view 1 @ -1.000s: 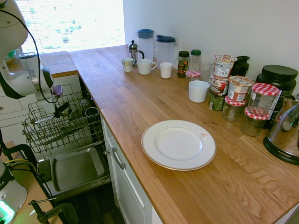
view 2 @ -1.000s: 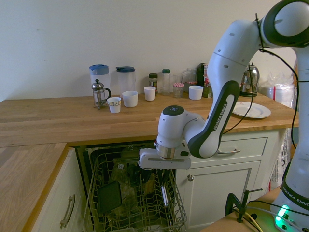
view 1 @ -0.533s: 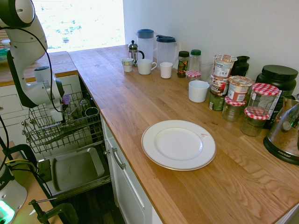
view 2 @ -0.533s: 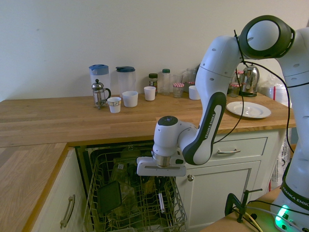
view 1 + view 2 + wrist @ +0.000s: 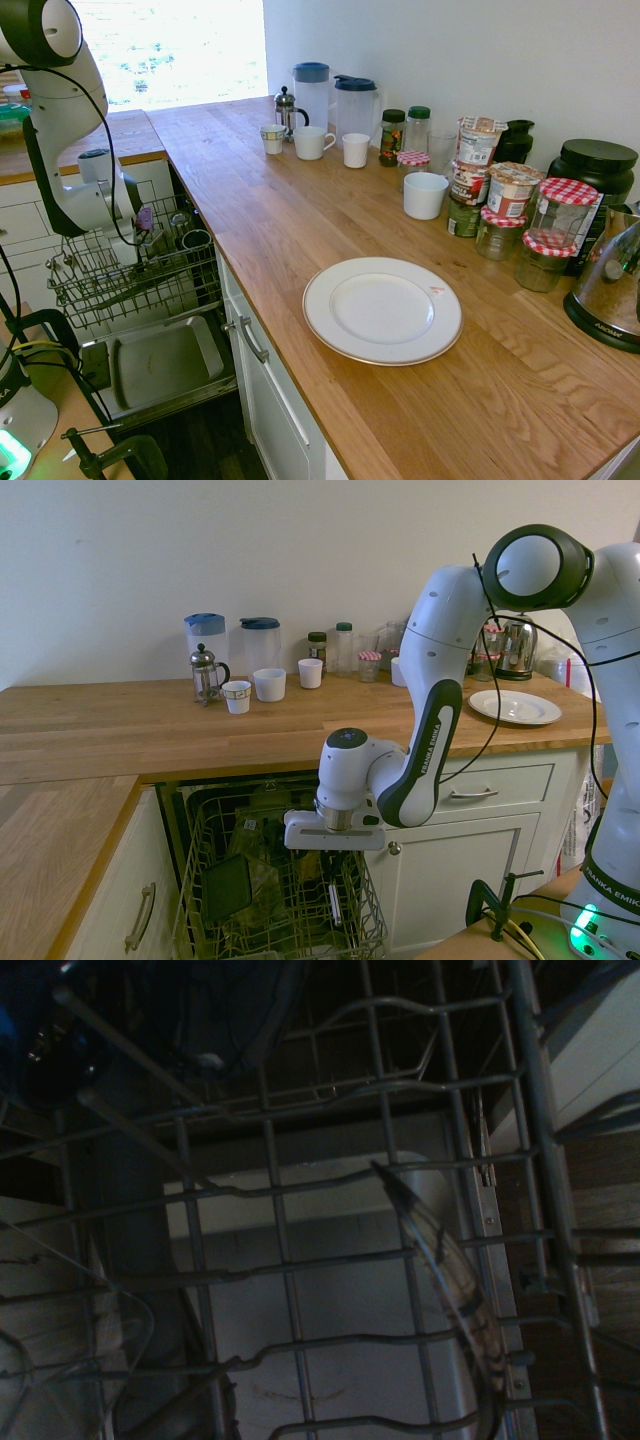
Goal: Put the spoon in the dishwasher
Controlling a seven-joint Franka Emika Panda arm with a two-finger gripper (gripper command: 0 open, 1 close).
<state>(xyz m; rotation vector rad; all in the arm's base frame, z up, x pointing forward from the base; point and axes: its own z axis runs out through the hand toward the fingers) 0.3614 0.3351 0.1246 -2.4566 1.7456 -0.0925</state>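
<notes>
One slim silvery metal spoon (image 5: 334, 904) I see upright in the dishwasher's grey wire-grid rack (image 5: 275, 900), gripper (image 5: 322, 858) just above, finger spread unclear.

The wooden tabletop (image 5: 300, 215) carries a white plate (image 5: 382, 310) near its front edge. Against the wall stand two jugs (image 5: 311, 92), a coffee press (image 5: 286, 108), white cups (image 5: 312, 142), jars with checked lids (image 5: 565, 212) and a kettle (image 5: 612, 285).
</notes>
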